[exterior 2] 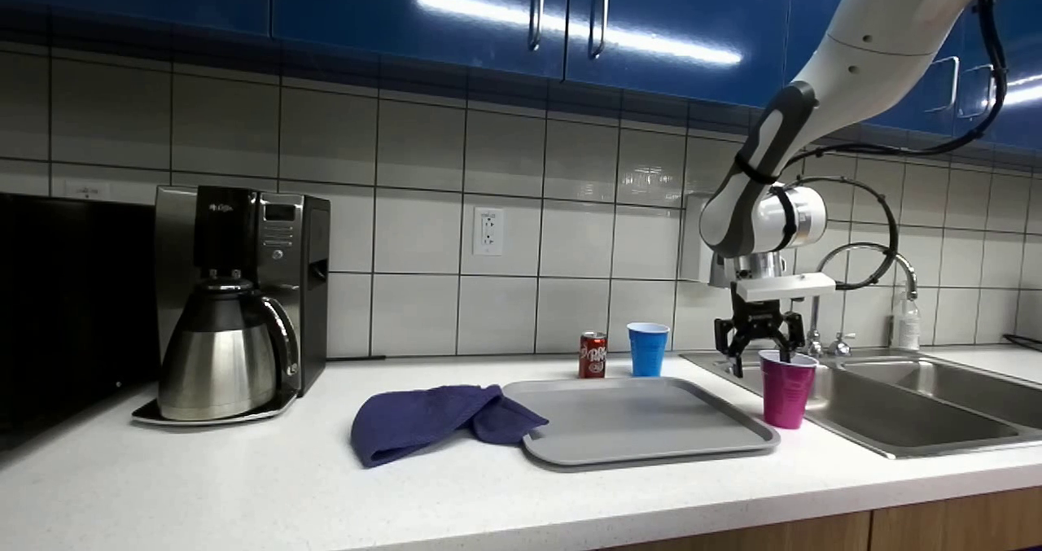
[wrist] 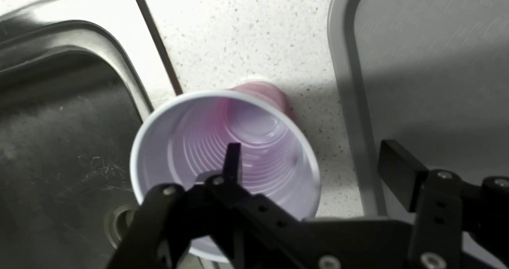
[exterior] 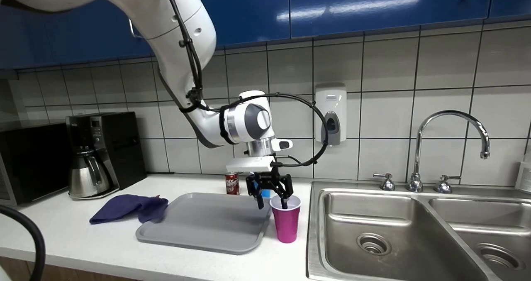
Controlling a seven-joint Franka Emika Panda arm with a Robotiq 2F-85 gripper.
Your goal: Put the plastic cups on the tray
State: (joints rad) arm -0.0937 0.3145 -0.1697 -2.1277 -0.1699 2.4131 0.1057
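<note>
While the black claw [exterior 2: 762, 365] is spread wide, empty, a tapered magenta plastic cup's [exterior 2: 786, 396] rim is straddled near the white tabletop's [exterior 2: 260, 478] sink [exterior: 316, 231] edge, with a blue plastic cup [exterior 2: 648, 351] near the rear edge. Likely light and flexible, both are best pinched gently at the rim.

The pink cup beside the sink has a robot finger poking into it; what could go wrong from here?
The gripper has one finger inside the pink cup and the other outside, so closing may pinch just one wall and let it swing or slip.
The cup stands close to the sink; a sideways nudge might tip it in.
The tray has a raised rim that could snag the cup if carried low.
</note>
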